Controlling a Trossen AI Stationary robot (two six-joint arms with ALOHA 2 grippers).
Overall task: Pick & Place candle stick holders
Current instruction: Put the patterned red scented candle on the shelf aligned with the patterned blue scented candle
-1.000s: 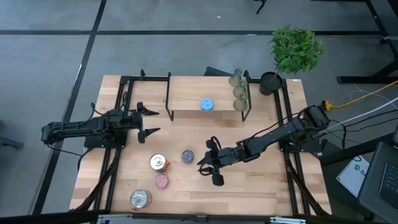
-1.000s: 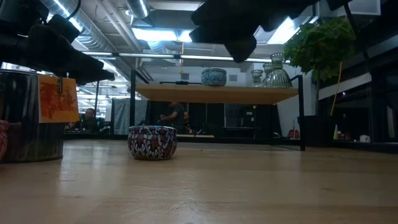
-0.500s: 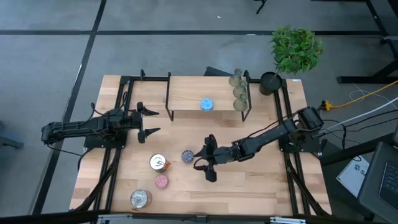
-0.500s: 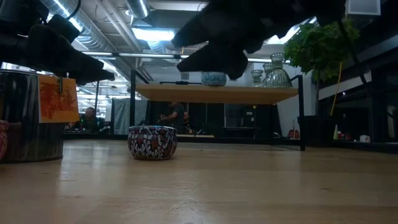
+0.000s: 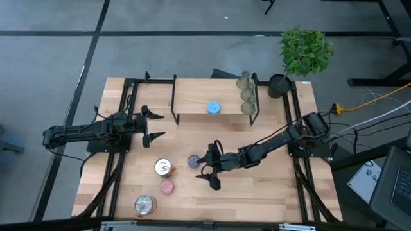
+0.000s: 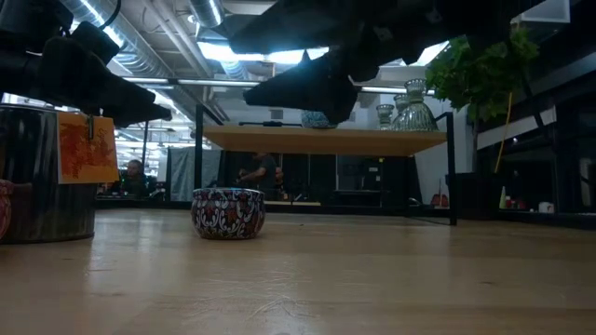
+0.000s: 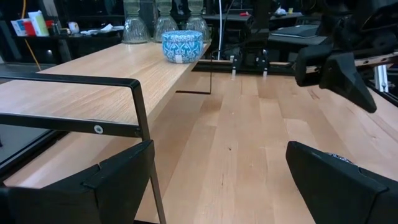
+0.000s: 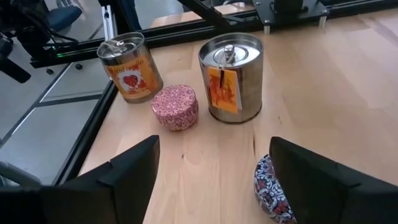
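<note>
The right claw (image 5: 211, 168) has slid closer to the speckled holder (image 5: 192, 160), which sits on the table (image 5: 257, 192) just ahead of its wide-open, empty fingers; a grasp looks near. The left claw (image 5: 154, 125) waits open.

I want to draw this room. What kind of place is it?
Probably a robot lab or workshop: two dark robot arms work at a wooden table, bare pipes and strip lights run overhead, and cables cross the grey floor.

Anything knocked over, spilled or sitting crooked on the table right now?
Nothing stands out. The silvery tins, pink holder and speckled holder all stand upright on the table, and the right gripper hovers open beside the speckled one.
</note>
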